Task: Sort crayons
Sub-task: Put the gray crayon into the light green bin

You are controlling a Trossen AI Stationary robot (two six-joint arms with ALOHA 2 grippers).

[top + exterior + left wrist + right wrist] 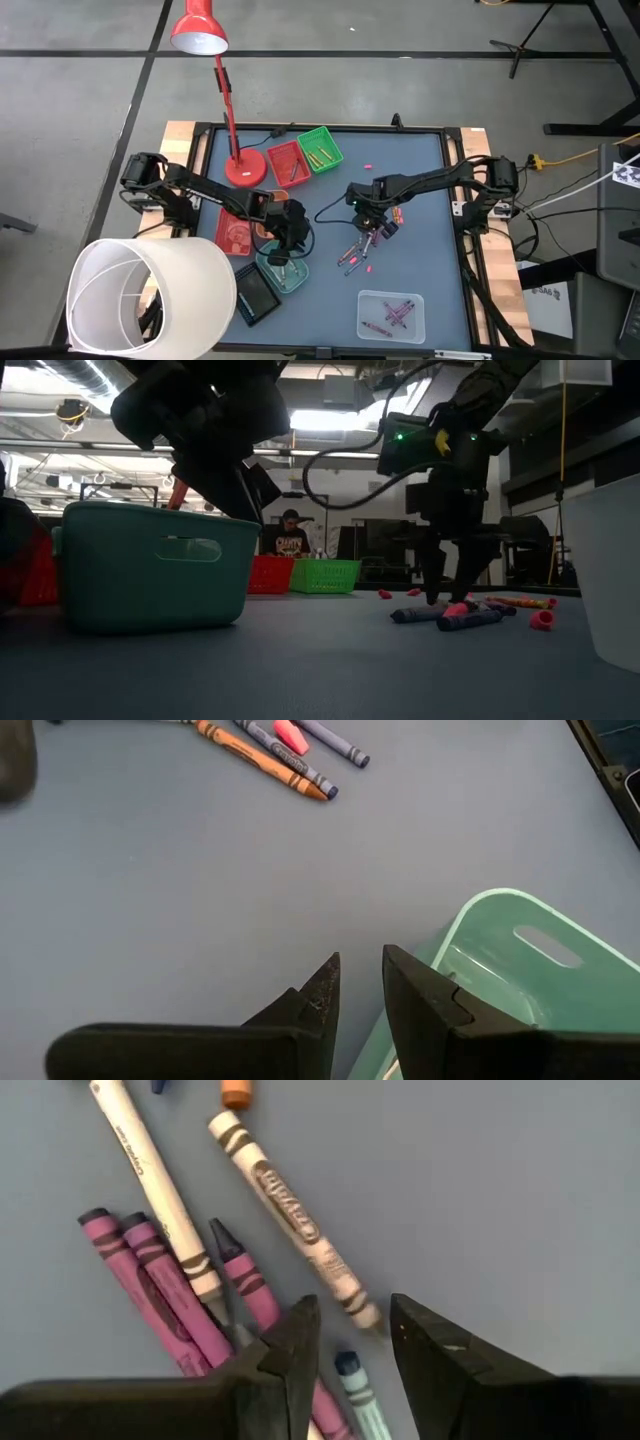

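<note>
Hovering right pincer [350,1335]; three purple crayons [170,1295] below.

Loose crayons [368,245] lie at tabletop [420,190] centre, right gripper [368,237] over them. Two trays [305,155] at 11 o'clock, lamp base [245,170] just left. Left gripper [285,243] over a tray [285,275] at 8 o'clock. A tray with crayons [392,314] at 5 o'clock.
</note>
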